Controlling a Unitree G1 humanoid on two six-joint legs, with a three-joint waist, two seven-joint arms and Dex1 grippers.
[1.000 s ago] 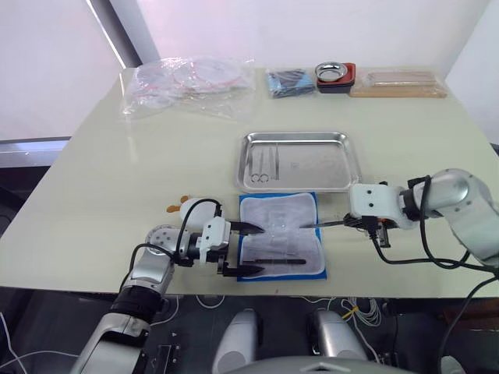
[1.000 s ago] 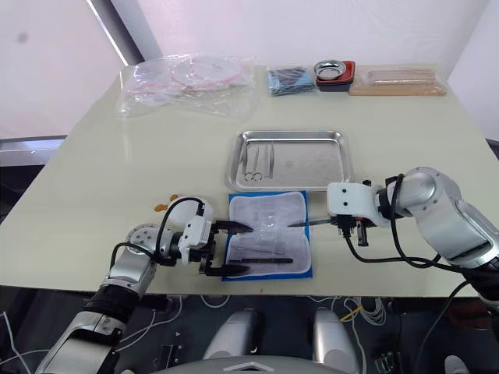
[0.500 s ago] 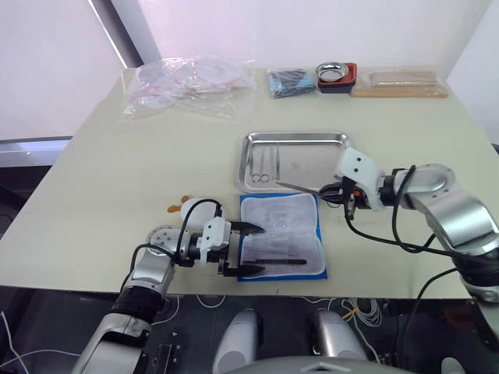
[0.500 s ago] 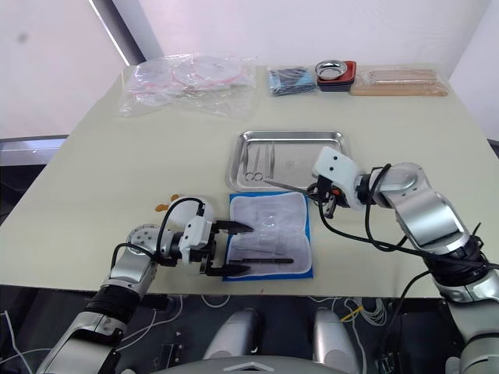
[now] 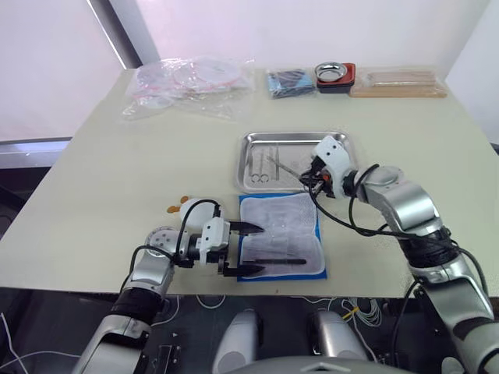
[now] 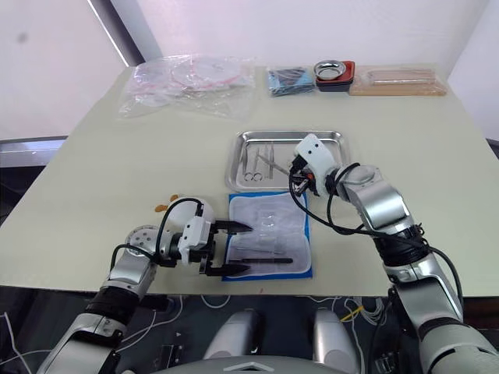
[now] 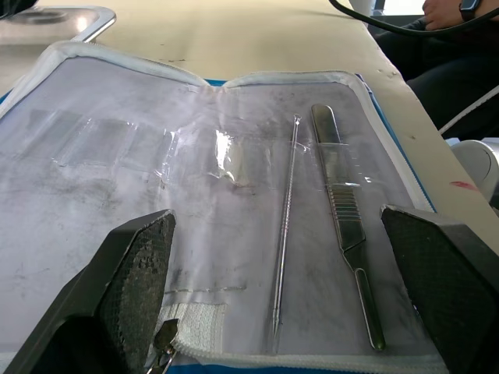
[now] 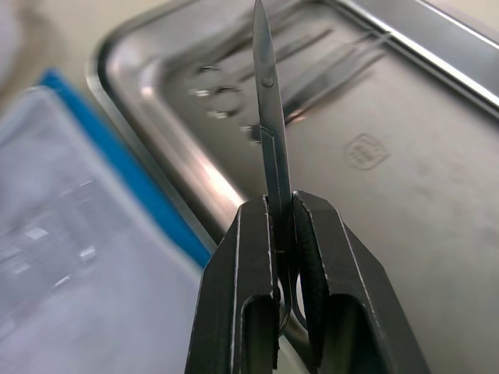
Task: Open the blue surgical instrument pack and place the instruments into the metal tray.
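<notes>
The right gripper (image 8: 282, 222) pinches scissors (image 8: 265, 117) over the metal tray (image 5: 335, 183) (instruments (image 5: 265, 165) inside); left gripper (image 5: 248, 249) gapes around the opened blue surgical instrument pack (image 5: 282, 245), two tools (image 7: 343, 210) remaining.

**What the views leave unclear**

In the right wrist view the scissors (image 8: 267, 132) vanish between the right tool (image 8: 284, 234) fingers, so their ring handles are hidden. The instruments (image 8: 257, 86) lying in the metal tray (image 8: 405, 179) are blurred there and in the head views too small to tell apart or count. The blue surgical instrument pack (image 8: 86, 234) is cut off by the picture's edge and its lining is blurred. In the left wrist view the pack (image 7: 234, 195) runs past the edges, and the left tool (image 7: 273, 304) fingers hide its near corners. The contents of the dark blue packet (image 5: 290, 81) at the surface's far edge are too small to make out.
</notes>
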